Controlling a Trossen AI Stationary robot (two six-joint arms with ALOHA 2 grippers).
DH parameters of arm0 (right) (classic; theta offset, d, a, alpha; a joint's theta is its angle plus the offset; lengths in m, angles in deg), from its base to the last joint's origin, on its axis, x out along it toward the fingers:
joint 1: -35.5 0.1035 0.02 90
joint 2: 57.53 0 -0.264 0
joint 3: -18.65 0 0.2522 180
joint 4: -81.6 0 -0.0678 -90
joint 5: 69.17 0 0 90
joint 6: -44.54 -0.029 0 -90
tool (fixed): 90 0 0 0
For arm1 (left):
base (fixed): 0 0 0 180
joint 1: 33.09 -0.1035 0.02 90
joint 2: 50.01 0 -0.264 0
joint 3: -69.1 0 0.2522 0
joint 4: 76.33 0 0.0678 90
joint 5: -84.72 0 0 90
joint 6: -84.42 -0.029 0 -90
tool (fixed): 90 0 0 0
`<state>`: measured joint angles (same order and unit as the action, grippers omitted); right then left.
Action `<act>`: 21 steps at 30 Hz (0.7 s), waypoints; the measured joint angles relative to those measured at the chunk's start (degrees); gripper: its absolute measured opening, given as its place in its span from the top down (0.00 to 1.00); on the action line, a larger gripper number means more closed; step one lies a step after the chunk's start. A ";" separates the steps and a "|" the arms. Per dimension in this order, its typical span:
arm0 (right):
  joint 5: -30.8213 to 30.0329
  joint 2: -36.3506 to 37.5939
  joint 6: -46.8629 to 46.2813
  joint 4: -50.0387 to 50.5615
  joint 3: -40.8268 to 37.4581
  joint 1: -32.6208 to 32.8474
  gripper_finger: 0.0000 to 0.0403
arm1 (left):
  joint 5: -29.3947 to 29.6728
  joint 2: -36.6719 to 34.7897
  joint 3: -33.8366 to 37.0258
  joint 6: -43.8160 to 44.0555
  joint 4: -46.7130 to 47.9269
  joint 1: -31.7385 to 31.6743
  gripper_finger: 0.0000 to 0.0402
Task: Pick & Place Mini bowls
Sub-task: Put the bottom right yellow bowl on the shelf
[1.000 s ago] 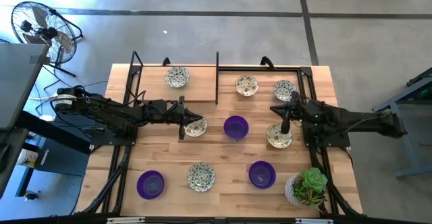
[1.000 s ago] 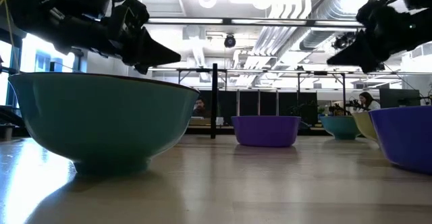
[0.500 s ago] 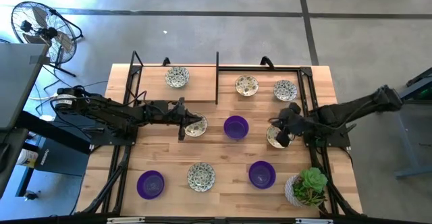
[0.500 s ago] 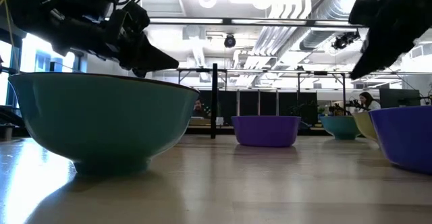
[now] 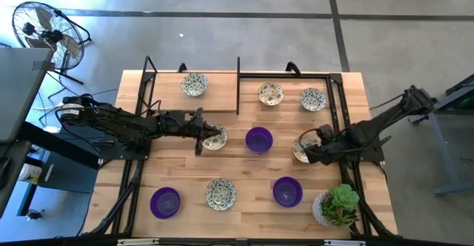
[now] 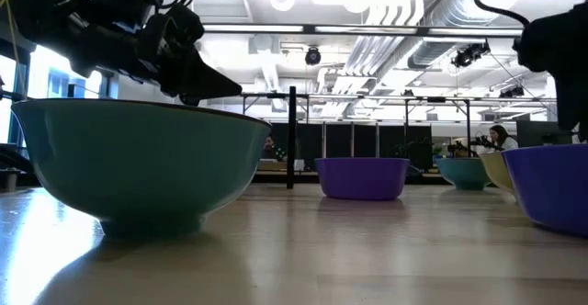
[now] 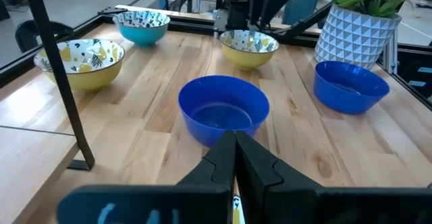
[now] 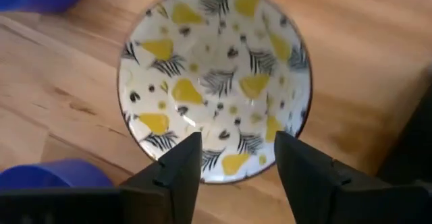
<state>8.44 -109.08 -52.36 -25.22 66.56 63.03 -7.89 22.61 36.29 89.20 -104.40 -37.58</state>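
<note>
— Where is the right gripper (image 8: 233, 160)?

— Low over a small round cream bowl with a yellow pear and black leaf pattern (image 8: 214, 82), at the right side of the light wooden slatted table (image 5: 185, 175). Its two dark fingers (image 8: 177, 173) stand spread apart just at the bowl's near rim, with nothing between them. From above, the arm covers part of that bowl, so only about half of it shows.

— And the left gripper (image 7: 234, 158)?

— Pinched shut and empty, poised over another patterned bowl (image 5: 215, 138) left of centre; the arm hides much of it. Past its tips sits a glossy solid-coloured round bowl (image 7: 223, 109).

— The other bowls?

— Spread over the table: three patterned ones along the far edge, one near the front, two more solid ones at the front. From table height, one big bowl (image 6: 138, 163) fills the foreground and the rightmost bowl is cut off by the edge. A green plant in a white faceted pot (image 5: 337, 205) stands at the front right corner.
</note>
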 joint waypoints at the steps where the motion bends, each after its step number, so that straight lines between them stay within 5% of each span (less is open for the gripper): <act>1: 0.00 -0.20 -1.84 -0.78 -0.32 0.63 0.56 | -0.02 0.00 0.00 0.02 -0.02 0.00 1.00; 21: 7.78 -11.39 -15.15 -6.99 -0.54 7.56 0.55 | -2.16 0.00 0.00 -0.97 1.67 0.00 1.00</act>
<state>16.23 -120.46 -67.51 -32.21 66.02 70.60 -10.05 22.61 36.29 88.23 -102.73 -37.58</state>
